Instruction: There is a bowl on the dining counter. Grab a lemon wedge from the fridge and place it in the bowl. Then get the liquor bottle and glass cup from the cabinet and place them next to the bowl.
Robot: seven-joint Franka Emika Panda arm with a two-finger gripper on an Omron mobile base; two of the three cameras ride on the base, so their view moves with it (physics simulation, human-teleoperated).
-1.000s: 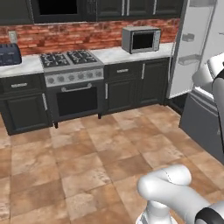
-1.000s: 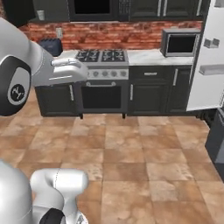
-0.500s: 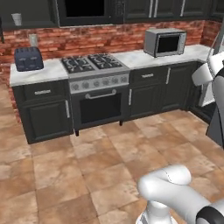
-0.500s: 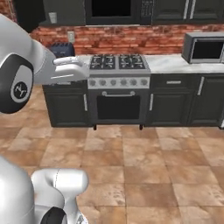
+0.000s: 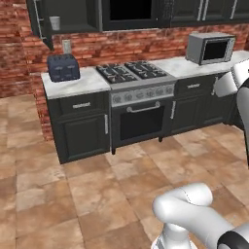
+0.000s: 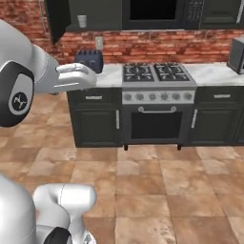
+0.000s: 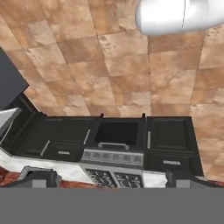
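One glass cup [image 5: 55, 22] stands in the open cabinet [image 5: 68, 17] at eleven o'clock, above one toaster [image 5: 63, 67], beside one stove [image 5: 135, 78]. Gripper [image 7: 111, 179] fingers spread, empty.

The open cabinet [image 5: 68, 19] is running off the top edge, its glass cup [image 5: 55, 23] showing too small to detail.

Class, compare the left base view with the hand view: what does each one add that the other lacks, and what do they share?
Extra in the left base view: the blue toaster and the glass cup in the open cabinet. Extra in the hand view: the two dark fingers, wide apart with nothing between them. Shared: the stove, its oven door and the tiled floor.
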